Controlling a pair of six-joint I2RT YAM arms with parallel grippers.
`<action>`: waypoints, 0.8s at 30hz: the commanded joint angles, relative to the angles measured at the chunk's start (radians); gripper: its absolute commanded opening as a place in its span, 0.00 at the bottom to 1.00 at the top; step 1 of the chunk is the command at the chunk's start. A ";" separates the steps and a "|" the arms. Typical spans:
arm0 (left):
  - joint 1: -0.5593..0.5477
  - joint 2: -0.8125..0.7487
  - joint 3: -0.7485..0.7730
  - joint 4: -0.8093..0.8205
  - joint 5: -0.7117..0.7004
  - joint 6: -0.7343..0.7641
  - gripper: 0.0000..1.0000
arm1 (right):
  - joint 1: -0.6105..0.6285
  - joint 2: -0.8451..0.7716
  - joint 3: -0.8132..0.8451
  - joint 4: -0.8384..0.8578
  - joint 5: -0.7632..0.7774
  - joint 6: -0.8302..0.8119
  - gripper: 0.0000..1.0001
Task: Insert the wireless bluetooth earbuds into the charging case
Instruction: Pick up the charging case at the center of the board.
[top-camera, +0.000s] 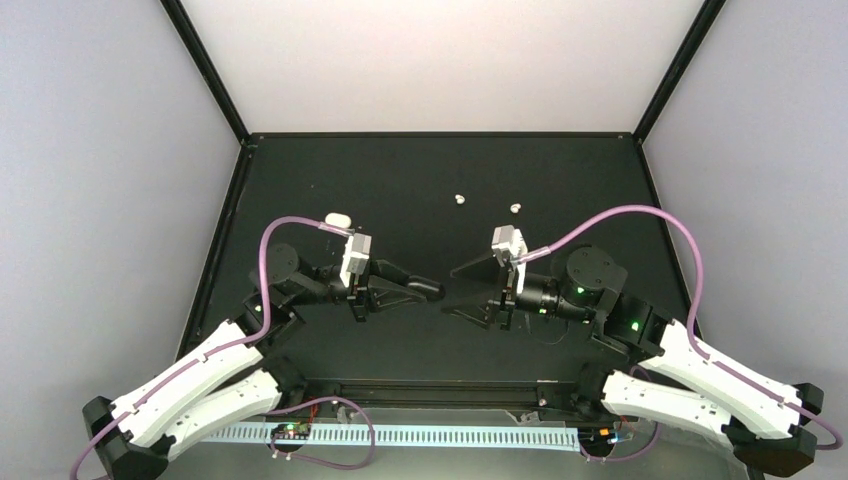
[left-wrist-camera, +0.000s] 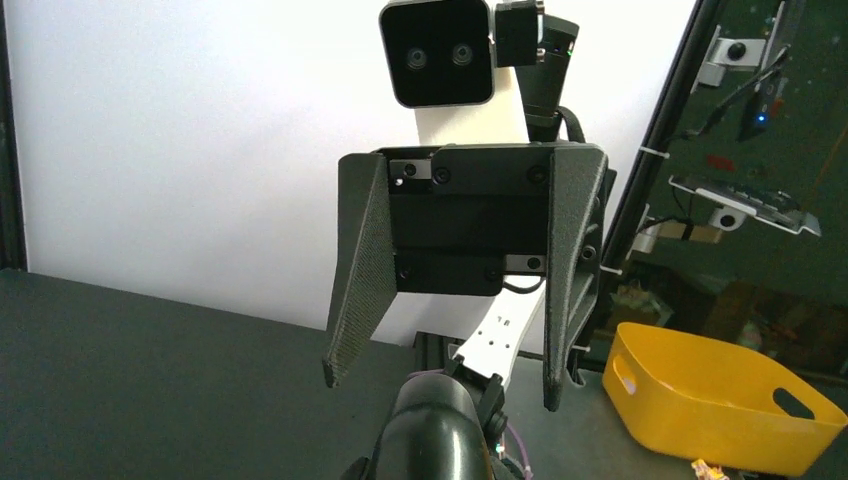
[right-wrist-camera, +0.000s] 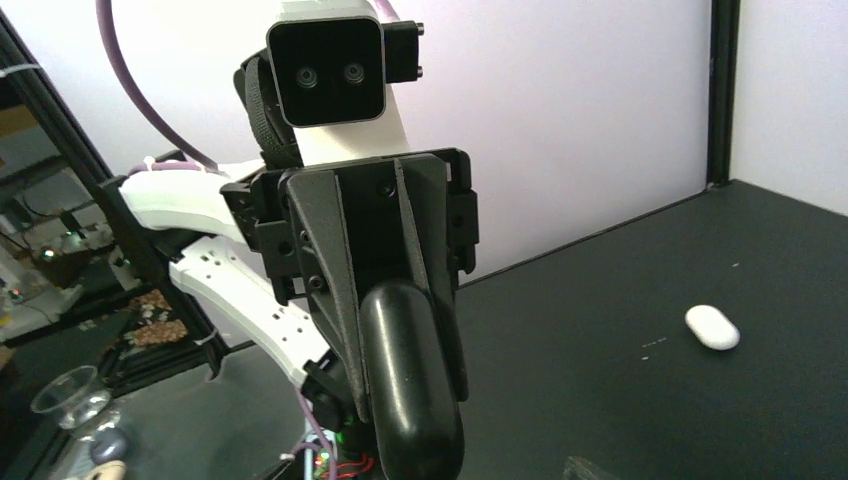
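- Left gripper pinches a black case, right of the white case.
- Right gripper stands spread.
- Two white earbuds lie farther right.

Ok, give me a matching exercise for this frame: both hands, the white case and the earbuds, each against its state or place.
1 left hand
2 right hand
3 white case
4 two white earbuds

A far middle of the table
B open
C shut
D beside the left arm, by its wrist

Pairs: 1-C, 2-B, 3-D, 4-A
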 joint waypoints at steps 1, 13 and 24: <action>-0.003 0.004 0.032 0.077 0.047 0.003 0.02 | -0.004 0.012 0.002 0.056 -0.054 0.020 0.67; -0.005 0.010 0.030 0.085 0.049 -0.015 0.03 | -0.005 0.073 0.019 0.088 -0.056 0.025 0.49; -0.005 0.018 0.025 0.085 0.029 -0.031 0.06 | -0.004 0.101 0.026 0.098 -0.065 0.018 0.34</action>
